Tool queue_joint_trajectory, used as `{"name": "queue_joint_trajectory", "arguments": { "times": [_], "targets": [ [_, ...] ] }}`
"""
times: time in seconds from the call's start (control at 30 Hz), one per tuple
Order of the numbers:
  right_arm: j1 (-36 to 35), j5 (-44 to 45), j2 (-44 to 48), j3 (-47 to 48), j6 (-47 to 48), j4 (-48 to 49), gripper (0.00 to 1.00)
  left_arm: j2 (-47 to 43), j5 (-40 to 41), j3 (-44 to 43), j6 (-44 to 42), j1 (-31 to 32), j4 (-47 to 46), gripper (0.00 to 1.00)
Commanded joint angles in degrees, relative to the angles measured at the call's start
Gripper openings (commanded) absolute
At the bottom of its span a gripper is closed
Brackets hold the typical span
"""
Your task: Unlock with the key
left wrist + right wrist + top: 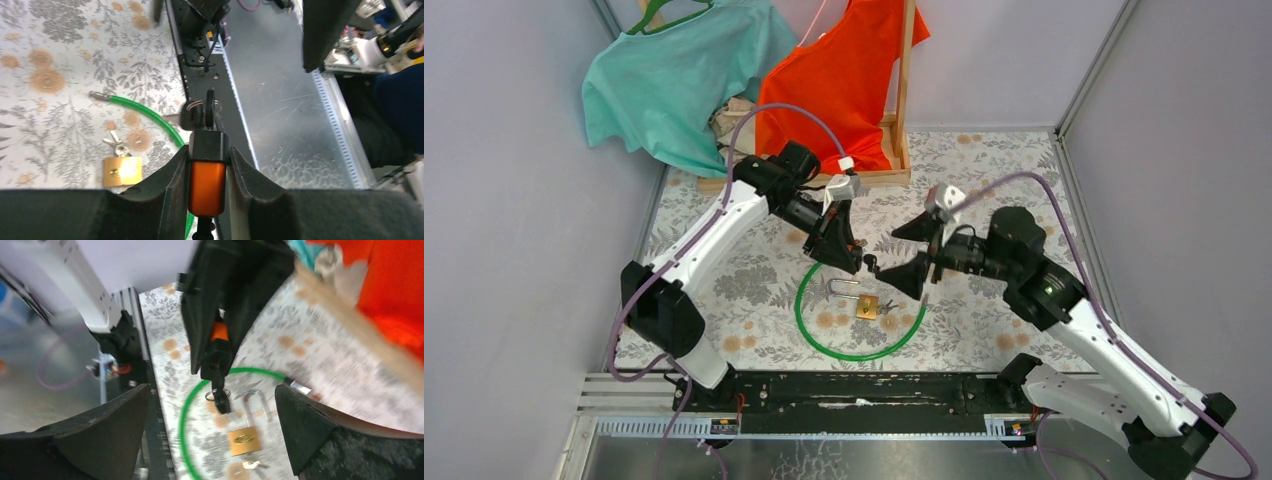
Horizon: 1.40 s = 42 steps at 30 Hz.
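My left gripper [854, 258] is shut on an orange-and-black lock [206, 180] and holds it above the table. A black-headed key [201, 113] on a ring sticks out of that lock; it also shows in the right wrist view [221, 401]. A green cable [856, 352] lies in a loop on the table. My right gripper [886, 252] is open, with its jaws spread wide on either side of the key [871, 265] and not touching it. A brass padlock [867, 307] lies inside the loop.
Small silver keys [887, 307] lie beside the padlock [244, 440]. A wooden rack [902, 120] with a teal shirt [679, 85] and an orange shirt [839, 75] stands at the back. Grey walls close both sides. A black rail [854, 390] runs along the near edge.
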<state>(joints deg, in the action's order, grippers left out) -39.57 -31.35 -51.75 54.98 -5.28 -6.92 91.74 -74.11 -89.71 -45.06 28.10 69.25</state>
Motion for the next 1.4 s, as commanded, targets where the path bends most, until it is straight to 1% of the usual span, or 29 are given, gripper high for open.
{"name": "queue_joint_trajectory", "arguments": {
  "times": [0.0,0.03,0.07,0.13,0.23,0.33,0.5,0.83,0.93,1.07,1.17,1.23,1.3,1.33,1.37],
  "targets": [
    [-4.8,3.7,1.8,-2.5,29.5,4.4,0.99,3.6,-7.8,-3.7,-5.5,-0.1,10.2,0.03],
    [-6.5,5.4,1.8,-2.6,33.6,4.1,1.00,4.6,-7.7,-4.4,-7.6,0.0,13.1,0.04],
    [-8.8,7.8,1.4,-2.5,39.0,3.1,1.00,5.3,-7.5,-4.8,-7.0,0.0,13.8,0.04],
    [-11.4,10.7,-0.1,-1.1,45.0,0.2,1.00,5.9,-7.4,-4.6,-6.1,0.0,13.9,0.04],
    [-14.2,14.4,-1.9,0.8,50.8,-1.6,1.00,5.5,-7.4,-3.6,-6.4,0.0,13.9,0.05],
    [-15.8,15.9,-3.0,2.0,54.4,-2.3,1.00,5.4,-7.7,-3.7,-6.1,0.0,13.9,0.05],
    [-17.9,16.7,-5.0,3.6,55.9,-2.6,1.00,5.4,-8.0,-4.0,-6.0,0.0,13.9,0.06],
    [-24.2,23.8,-7.4,-1.2,57.9,8.0,0.82,5.6,-10.2,-5.0,-4.6,0.0,13.8,0.06],
    [-25.4,26.4,-8.6,-1.3,59.6,8.8,0.75,5.3,-10.5,-5.7,-3.9,-0.1,13.9,0.07],
    [-26.4,30.0,-9.7,-1.4,60.8,9.0,0.73,4.6,-10.8,-6.0,-3.7,-0.1,13.9,0.07],
    [-26.5,32.2,-9.6,-1.9,61.1,9.9,0.62,4.3,-10.9,-6.1,-3.3,0.0,13.8,0.08],
    [-26.6,33.0,-9.5,-2.1,61.6,9.9,0.51,4.1,-10.8,-6.4,-2.9,-0.1,13.9,0.11],
    [-26.7,33.9,-9.5,-2.1,61.8,10.0,0.35,4.1,-10.5,-6.9,-2.2,-0.1,13.8,0.16],
    [-26.7,34.7,-9.5,-2.0,61.8,10.0,0.25,4.0,-10.2,-7.4,-1.8,-0.1,13.9,0.21],
    [-26.7,35.6,-9.4,-2.0,61.8,10.5,0.12,3.8,-9.7,-8.0,-1.5,-0.1,13.8,0.26]
  ]
}}
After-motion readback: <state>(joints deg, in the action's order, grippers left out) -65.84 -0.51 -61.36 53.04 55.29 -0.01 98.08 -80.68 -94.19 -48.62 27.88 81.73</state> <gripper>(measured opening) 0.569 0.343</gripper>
